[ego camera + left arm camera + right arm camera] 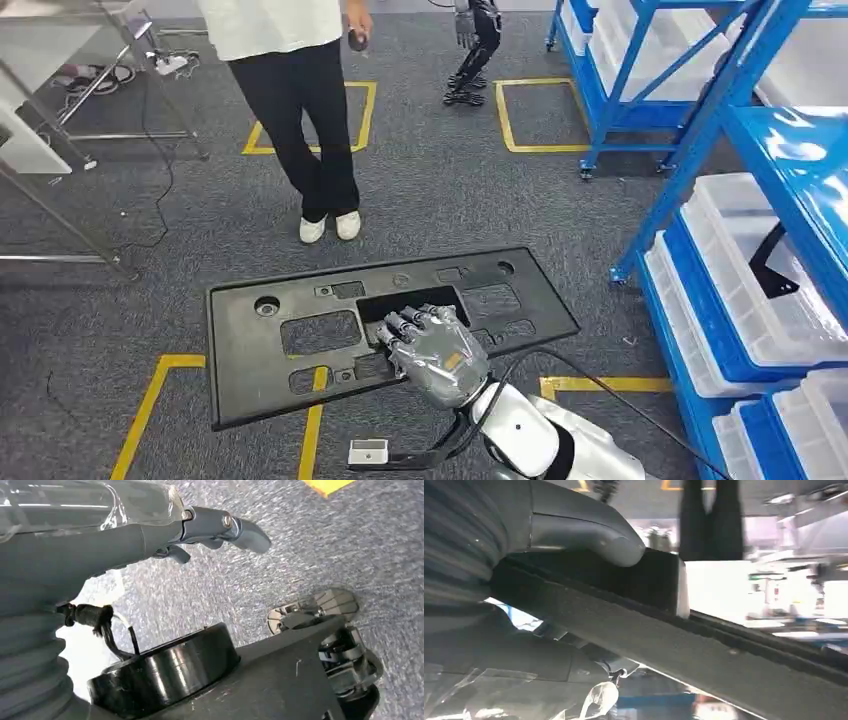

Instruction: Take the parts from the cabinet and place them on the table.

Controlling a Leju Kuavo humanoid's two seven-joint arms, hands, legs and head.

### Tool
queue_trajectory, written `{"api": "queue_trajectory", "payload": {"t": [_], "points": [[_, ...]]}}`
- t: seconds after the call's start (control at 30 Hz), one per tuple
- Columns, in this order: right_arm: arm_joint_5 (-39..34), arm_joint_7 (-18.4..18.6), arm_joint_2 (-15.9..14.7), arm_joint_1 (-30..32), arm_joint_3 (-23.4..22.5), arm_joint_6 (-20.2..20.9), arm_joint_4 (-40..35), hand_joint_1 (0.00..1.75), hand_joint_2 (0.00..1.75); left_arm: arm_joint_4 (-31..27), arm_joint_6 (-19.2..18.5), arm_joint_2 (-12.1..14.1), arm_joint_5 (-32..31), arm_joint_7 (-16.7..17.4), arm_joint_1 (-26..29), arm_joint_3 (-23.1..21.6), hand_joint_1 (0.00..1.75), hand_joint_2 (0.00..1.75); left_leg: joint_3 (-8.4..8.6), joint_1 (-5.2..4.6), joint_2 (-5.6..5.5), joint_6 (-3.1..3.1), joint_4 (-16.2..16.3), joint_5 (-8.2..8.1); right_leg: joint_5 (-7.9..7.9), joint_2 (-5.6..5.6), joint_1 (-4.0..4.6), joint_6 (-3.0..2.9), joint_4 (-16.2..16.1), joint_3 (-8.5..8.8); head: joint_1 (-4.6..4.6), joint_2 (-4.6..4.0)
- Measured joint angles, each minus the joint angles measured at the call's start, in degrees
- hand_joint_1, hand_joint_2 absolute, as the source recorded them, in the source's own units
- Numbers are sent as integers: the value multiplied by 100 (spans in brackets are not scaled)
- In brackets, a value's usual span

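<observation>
step: carrying panel (380, 330) away from rack (740, 200), twd table.
R hand (435, 345): gripping panel's centre cutout.
L hand (150, 535): hanging, holding nothing; spread or curled, can't tell.
next: walk to table, keep panel level.

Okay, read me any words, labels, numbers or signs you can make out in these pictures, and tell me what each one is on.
No readable text in any of the views.
Black panel held by the right hand: moulded cut-outs, no lettering visible.
White bins on the blue rack: no labels visible.
Yellow floor tape: plain outlines, no characters.
Right wrist view background: too blurred to read.
</observation>
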Motion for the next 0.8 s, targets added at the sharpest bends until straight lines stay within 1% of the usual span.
{"api": "queue_trajectory", "payload": {"t": [0.03,0.07,0.1,0.13,0.17,0.2,0.23,0.27,0.3,0.33,0.37,0.4,0.43,0.47,0.5,0.53,0.57,0.6,0.63,0.67,0.7,0.73,0.77,0.8], "points": [[0,0,-9,22,0,0,0,175,175,0,7,0,0,11,1,-11,0,175,-4,0,-85,1,1,-1,-188,27,0,10,458,-238,0,0],[0,0,-20,46,0,0,0,175,175,0,9,0,0,15,4,-20,0,175,-5,2,-169,0,4,0,-268,31,-3,25,779,-418,0,0],[0,-2,-31,68,2,0,0,175,175,0,15,2,0,13,1,-20,0,175,0,13,-273,-1,9,-1,-181,31,-12,36,808,-465,0,0],[0,0,-37,75,2,-2,0,175,175,0,20,2,0,13,-3,-22,0,175,13,28,-361,-11,18,-7,47,32,-23,47,527,-354,0,0],[2,0,-39,72,2,-4,-2,175,175,0,32,2,-4,0,-6,-24,0,175,29,51,-447,-34,35,-23,338,46,-42,66,53,-135,0,0],[11,0,-39,64,2,-7,-4,175,175,0,44,2,-11,-15,-13,-26,0,175,36,77,-526,-81,80,-56,646,137,-82,101,-542,132,0,0],[13,0,-42,64,2,-9,-13,175,175,0,52,15,-11,-19,-21,-26,0,175,7,88,-585,-137,131,-96,728,361,-133,141,-921,293,0,0],[15,-2,-37,55,2,-9,-15,175,175,0,66,44,-4,-26,-55,-28,0,175,-50,73,-647,-168,226,-125,687,437,-124,105,-977,320,0,0],[20,-2,-35,57,2,-15,-22,175,175,0,68,59,2,-39,-76,-28,0,175,-75,78,-678,-180,202,-105,689,351,-106,59,-964,301,-2,0],[20,0,-33,63,2,-20,-22,175,175,0,66,63,2,-54,-73,-30,0,175,-79,80,-727,-188,182,-97,689,306,-84,37,-963,301,0,0],[20,0,-33,61,4,-26,-22,175,175,0,59,85,-4,-68,-67,-31,0,175,-88,96,-773,-202,178,-91,690,244,-71,-4,-961,305,-4,0],[20,0,-33,60,4,-35,-22,175,175,0,53,116,-9,-74,-63,-31,0,175,-105,102,-790,-221,194,-116,694,181,-104,-41,-970,314,-2,0],[20,2,-28,57,4,-44,-22,175,175,0,48,129,-11,-72,-59,-31,0,175,-143,88,-630,-244,283,-181,691,140,-90,-72,-977,335,-6,0],[18,17,-20,62,4,-46,-22,175,175,0,37,127,-13,-61,-70,-31,0,175,-318,83,-364,-287,646,-375,680,71,-82,-98,-979,340,-9,0],[15,15,-11,58,4,-50,-22,175,175,0,33,129,-6,-46,-101,-31,0,175,-582,96,-208,-315,1175,-599,671,21,-70,-110,-979,340,-9,0],[15,15,-13,63,4,-52,-22,175,175,0,33,138,-4,-37,-129,-28,0,175,-844,102,-133,-323,1702,-799,659,-51,-55,-129,-979,340,-7,0],[15,15,-13,74,4,-52,-22,175,175,0,33,138,-2,-28,-156,-28,0,175,-1070,98,-105,-324,2131,-929,644,-141,-41,-150,-979,346,-9,0],[15,15,-11,81,4,-52,-22,175,175,0,31,136,0,0,-169,-26,0,175,-1142,101,-96,-315,2240,-889,632,-212,-37,-158,-979,358,-7,0],[15,13,-9,77,4,-52,-22,175,175,0,31,138,2,26,-169,-26,0,175,-1054,101,-90,-290,2043,-732,615,-269,-33,-167,-979,376,-9,0],[15,7,-7,71,4,-52,-22,175,175,0,33,136,2,48,-155,-28,0,175,-834,94,-71,-261,1629,-492,599,-319,-29,-169,-979,404,-9,0],[15,0,4,67,4,-52,-22,175,175,0,31,138,11,55,-127,-28,0,175,-510,67,11,-209,978,-187,574,-373,-29,-167,-980,445,-9,0],[18,0,11,65,4,-52,-24,175,175,0,28,138,20,57,-87,-31,0,175,-245,9,231,-141,438,29,550,-413,-29,-159,-989,481,-9,0],[22,9,9,62,2,-46,-26,175,175,0,-6,142,9,57,-80,-33,0,175,-146,-78,419,-120,254,-70,532,-458,-8,-127,-993,490,-9,-2],[22,17,6,65,2,-44,-31,175,175,0,-17,142,-22,46,-87,-33,0,175,-150,-98,375,-94,177,-83,526,-512,-10,-111,-998,471,-7,0]]}}
